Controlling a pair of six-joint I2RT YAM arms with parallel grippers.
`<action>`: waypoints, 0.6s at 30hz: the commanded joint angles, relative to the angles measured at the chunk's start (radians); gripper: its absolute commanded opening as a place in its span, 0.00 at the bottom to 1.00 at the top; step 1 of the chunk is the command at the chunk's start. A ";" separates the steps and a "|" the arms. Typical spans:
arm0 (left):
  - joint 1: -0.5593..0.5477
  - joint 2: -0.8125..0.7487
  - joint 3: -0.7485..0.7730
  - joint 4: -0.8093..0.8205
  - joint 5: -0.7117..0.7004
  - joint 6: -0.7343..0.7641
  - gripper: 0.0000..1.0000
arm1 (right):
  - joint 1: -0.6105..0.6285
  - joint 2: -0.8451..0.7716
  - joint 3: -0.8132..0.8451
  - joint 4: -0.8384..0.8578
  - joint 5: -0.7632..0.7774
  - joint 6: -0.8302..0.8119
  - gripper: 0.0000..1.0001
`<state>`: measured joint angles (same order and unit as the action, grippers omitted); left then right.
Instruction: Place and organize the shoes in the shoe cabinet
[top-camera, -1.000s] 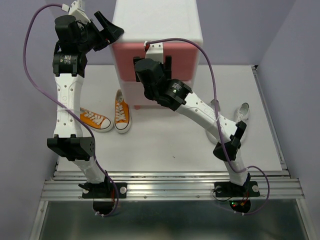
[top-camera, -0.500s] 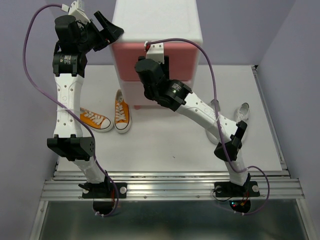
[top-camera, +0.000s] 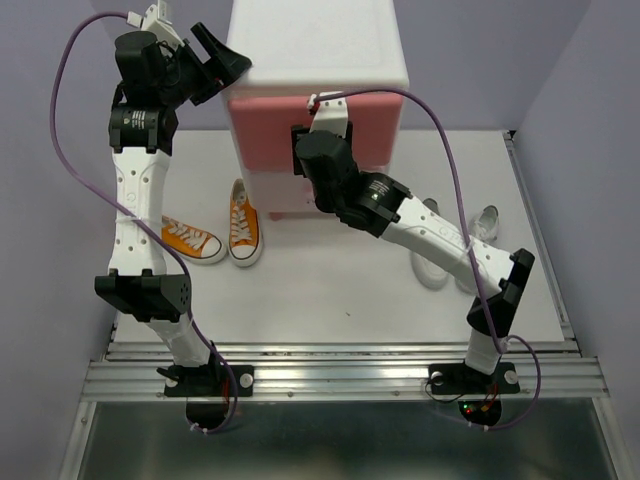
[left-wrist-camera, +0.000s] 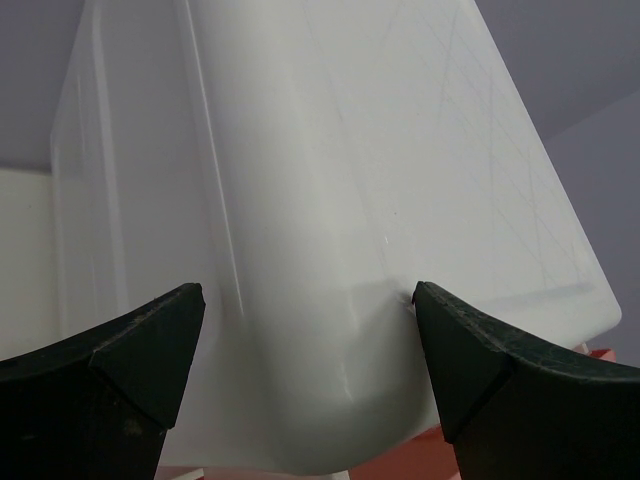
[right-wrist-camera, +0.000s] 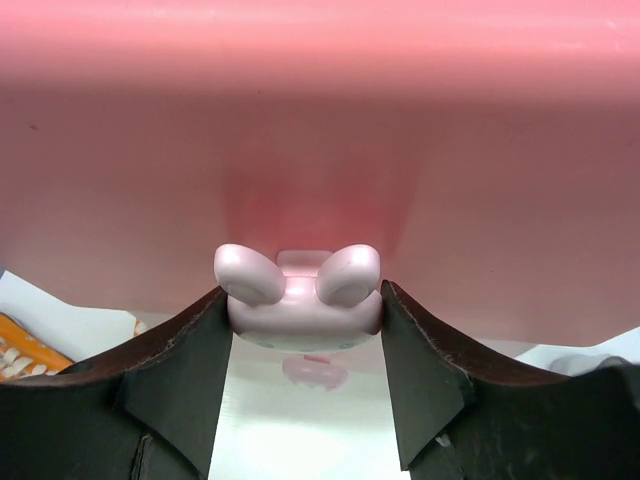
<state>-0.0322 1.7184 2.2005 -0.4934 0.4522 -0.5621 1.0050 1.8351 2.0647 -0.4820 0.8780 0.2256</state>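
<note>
The white shoe cabinet (top-camera: 320, 40) stands at the back centre, its salmon-pink drawer front (top-camera: 375, 125) facing me. My right gripper (top-camera: 322, 122) is shut on that drawer's bunny knob (right-wrist-camera: 300, 295), and both fingers (right-wrist-camera: 180, 360) press its sides. My left gripper (top-camera: 225, 62) is open and straddles the cabinet's top left corner (left-wrist-camera: 320, 250). Two orange shoes (top-camera: 190, 240) (top-camera: 243, 222) lie left of the cabinet. Two white shoes (top-camera: 430, 262) (top-camera: 486, 222) lie to the right, partly hidden behind my right arm.
The lower pale pink drawer's knob (right-wrist-camera: 315, 372) shows below the held one. An orange shoe tip (right-wrist-camera: 25, 350) shows at the left edge of the right wrist view. Purple walls close in at the back and both sides. A metal rail (top-camera: 340, 370) runs along the near edge.
My right gripper moved right along the pink drawer front, and its arm swung right, showing more of the white shoes. The left arm has not moved.
</note>
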 joint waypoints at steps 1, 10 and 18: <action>-0.008 0.053 -0.030 -0.180 -0.062 0.054 0.95 | 0.075 -0.091 -0.055 -0.018 -0.018 0.089 0.01; -0.018 0.058 -0.027 -0.181 -0.124 0.053 0.95 | 0.197 -0.148 -0.100 -0.131 0.088 0.179 0.01; -0.021 0.049 -0.053 -0.180 -0.173 0.054 0.95 | 0.302 -0.206 -0.124 -0.282 0.107 0.293 0.01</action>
<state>-0.0532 1.7191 2.2005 -0.4976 0.3588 -0.5804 1.2240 1.6810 1.9465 -0.6785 1.0183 0.3981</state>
